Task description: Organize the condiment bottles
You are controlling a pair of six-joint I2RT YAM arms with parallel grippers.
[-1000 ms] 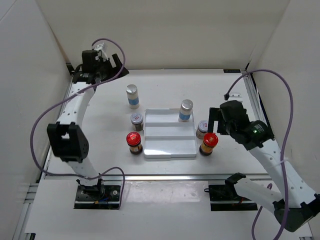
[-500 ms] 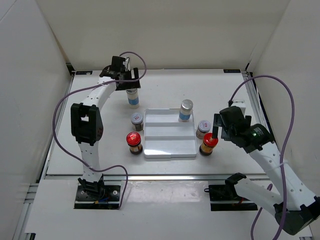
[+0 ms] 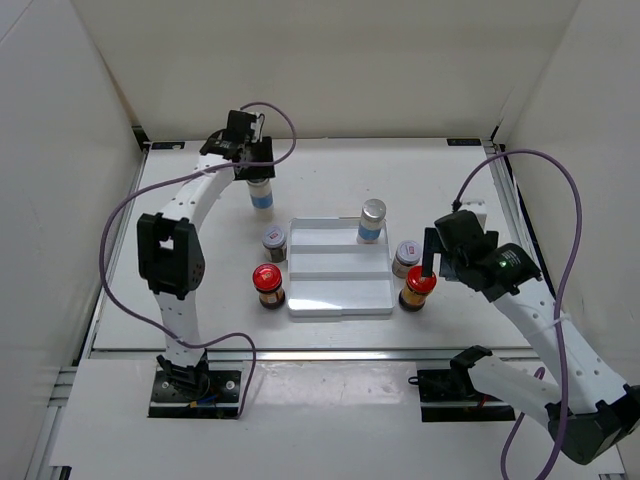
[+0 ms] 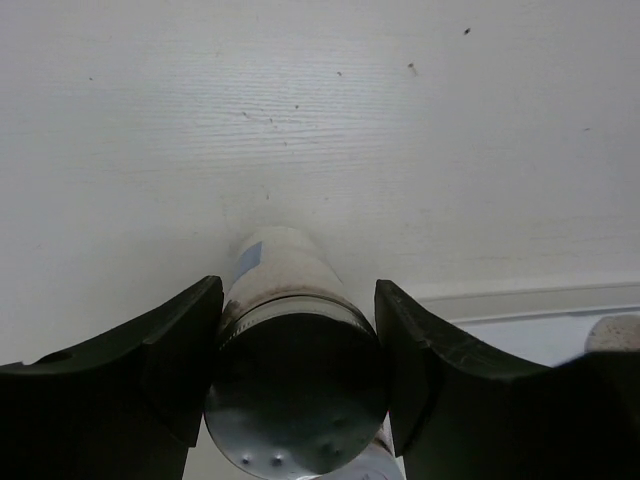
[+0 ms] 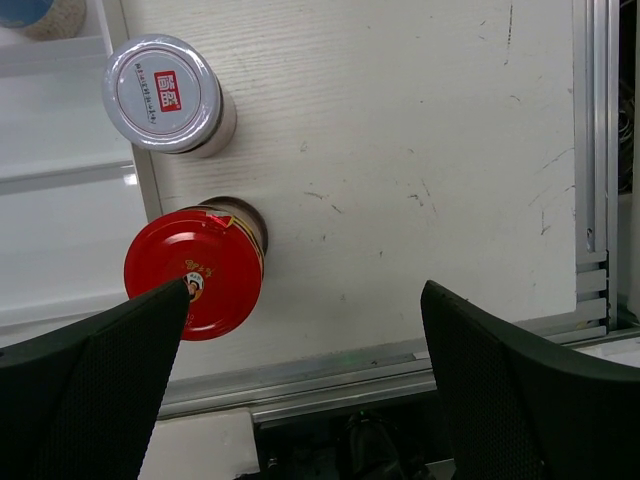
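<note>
The left hand (image 4: 297, 292) has closed since a moment ago and now clamps the silver-capped bottle (image 4: 296, 395) at its cap. The bottle stands upright on the surface (image 4: 450, 150), behind the white tray (image 3: 340, 296). The left arm reaches far forward. The right hand (image 5: 305, 288) stays spread above a red-lidded jar (image 5: 195, 272).

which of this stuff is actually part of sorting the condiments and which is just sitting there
Part of the job: back-left silver-capped bottle; middle silver-capped bottle; left grey-lidded jar; right grey-lidded jar; left red-lidded jar; right red-lidded jar; white stepped tray.
Just there: metal rail along the table's right edge.
</note>
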